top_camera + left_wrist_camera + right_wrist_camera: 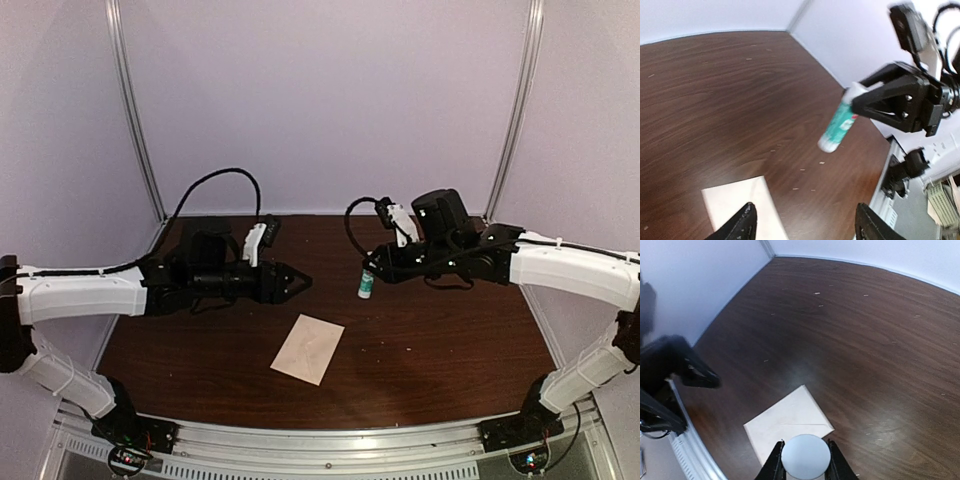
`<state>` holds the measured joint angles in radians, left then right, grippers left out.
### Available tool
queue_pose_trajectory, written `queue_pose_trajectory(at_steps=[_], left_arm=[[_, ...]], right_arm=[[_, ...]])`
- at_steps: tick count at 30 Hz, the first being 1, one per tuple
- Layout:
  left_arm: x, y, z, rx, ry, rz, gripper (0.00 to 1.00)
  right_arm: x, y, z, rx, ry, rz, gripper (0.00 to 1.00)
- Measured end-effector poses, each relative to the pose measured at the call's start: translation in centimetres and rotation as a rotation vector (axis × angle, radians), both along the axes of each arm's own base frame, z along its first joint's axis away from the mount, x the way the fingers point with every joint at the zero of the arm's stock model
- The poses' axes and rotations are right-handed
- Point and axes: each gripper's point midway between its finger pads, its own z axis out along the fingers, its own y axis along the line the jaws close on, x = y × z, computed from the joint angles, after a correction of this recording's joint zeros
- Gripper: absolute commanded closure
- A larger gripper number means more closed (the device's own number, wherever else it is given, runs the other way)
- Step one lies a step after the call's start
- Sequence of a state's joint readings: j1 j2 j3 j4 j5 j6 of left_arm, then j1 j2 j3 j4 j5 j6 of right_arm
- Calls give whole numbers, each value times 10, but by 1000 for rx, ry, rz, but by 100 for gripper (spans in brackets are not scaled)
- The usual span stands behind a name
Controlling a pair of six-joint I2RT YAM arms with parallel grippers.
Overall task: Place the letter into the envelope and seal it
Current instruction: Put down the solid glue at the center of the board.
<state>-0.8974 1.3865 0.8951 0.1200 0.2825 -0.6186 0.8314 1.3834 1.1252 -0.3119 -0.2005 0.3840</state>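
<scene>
Lying flat on the dark wood-grain table [450, 340], the envelope [308, 348] sits in the lower middle of the top view, below and between the two arms. Its long axis runs on a slant, from the lower left up toward the upper right of that frame. It shows a plain pale face with no writing; which way its flap points cannot be made out.

Just above and to the right of it, clear of the table, the right claw [372, 268] is clamped on a glue stick [366, 285], which hangs white-capped end down. The tube's label is teal with a small red mark, its lettering too blurred to read. In the right wrist view the stick's round end hovers over the envelope's near edge.

At the upper left of the envelope, the left claw [300, 283] hovers with its fingers [745, 222] spread apart, holding nothing.
</scene>
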Motion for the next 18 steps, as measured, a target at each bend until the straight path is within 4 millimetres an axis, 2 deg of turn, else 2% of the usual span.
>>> queue_pose_trajectory(at_steps=[4,7,10,13,18], left_arm=[[44,77,-27,35,51,259,26],[65,132,-45,52,70,421,25],[76,174,-59,69,86,539,25],[82,206,-67,76,91,628,25],[85,230,-66,82,70,698,24]], right_arm=[[48,-51,-35,-129,-39,-223,95],[77,-93,-61,-197,-64,-365,94],[99,-125,-80,-238,-88,-466,94],[118,-143,-88,-245,-131,-527,94],[145,-153,-92,-232,-206,-576,94]])
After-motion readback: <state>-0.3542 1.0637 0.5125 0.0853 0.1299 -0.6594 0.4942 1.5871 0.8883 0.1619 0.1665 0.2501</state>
